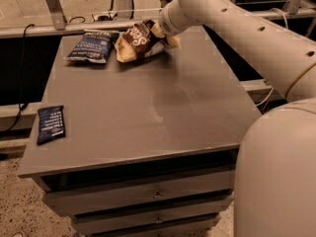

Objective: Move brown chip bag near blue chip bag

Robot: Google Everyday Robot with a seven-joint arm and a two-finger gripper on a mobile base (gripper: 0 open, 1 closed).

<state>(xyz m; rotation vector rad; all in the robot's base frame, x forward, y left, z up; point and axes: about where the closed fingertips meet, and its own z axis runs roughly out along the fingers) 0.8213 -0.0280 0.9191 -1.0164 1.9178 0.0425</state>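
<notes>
The brown chip bag (137, 42) lies tilted at the far edge of the grey table (148, 107), its left end almost touching the blue chip bag (93, 46). The blue bag lies flat at the table's far left. My gripper (160, 33) comes in from the upper right on the white arm and is opening at the brown bag's right end. The bag's left end rests on or just above the tabletop. The fingertips are mostly hidden by the bag.
A flat dark-blue packet (51, 124) with white text lies near the table's front left edge. Drawers (158, 195) sit under the tabletop. A metal rail and cables run behind the table. My white arm (247, 28) spans the right side.
</notes>
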